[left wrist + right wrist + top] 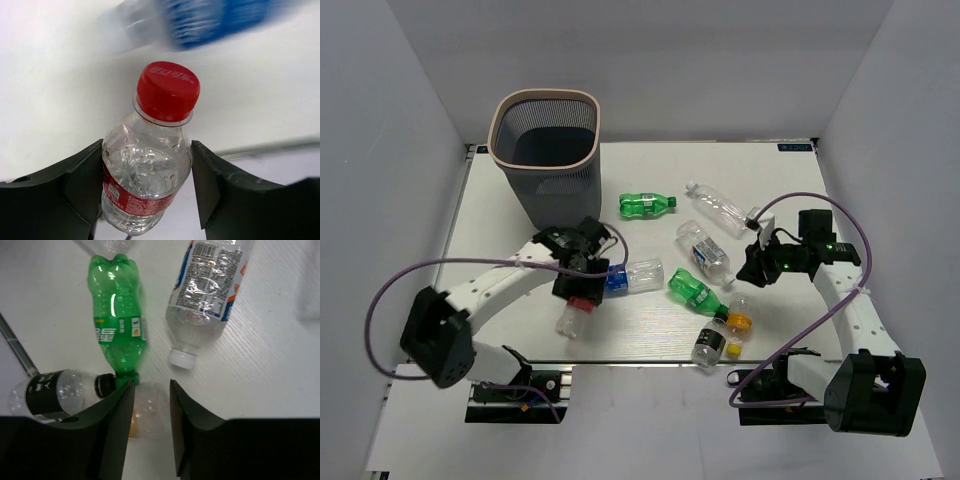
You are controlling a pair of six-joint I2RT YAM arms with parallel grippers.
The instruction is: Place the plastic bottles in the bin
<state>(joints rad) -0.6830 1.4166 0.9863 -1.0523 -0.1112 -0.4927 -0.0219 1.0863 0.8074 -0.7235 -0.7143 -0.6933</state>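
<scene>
My left gripper [582, 293] [147, 150] is shut on a clear bottle with a red cap and red label [150, 165], near the table's front left [572, 316]. A blue-label bottle [632, 276] lies just beside it. The mesh bin [545, 140] stands at the back left. My right gripper [760, 262] [151, 385] is open and empty. It hovers over an orange-label bottle [145, 412], with a green bottle [118, 325], a black-label bottle [47, 390] and a white-capped bottle [205, 295] nearby.
Another green bottle [647, 205] and a clear bottle [718, 207] lie at mid-table. The table's front edge [650, 362] runs just below the black-label bottle [710, 343]. White walls enclose the table on three sides.
</scene>
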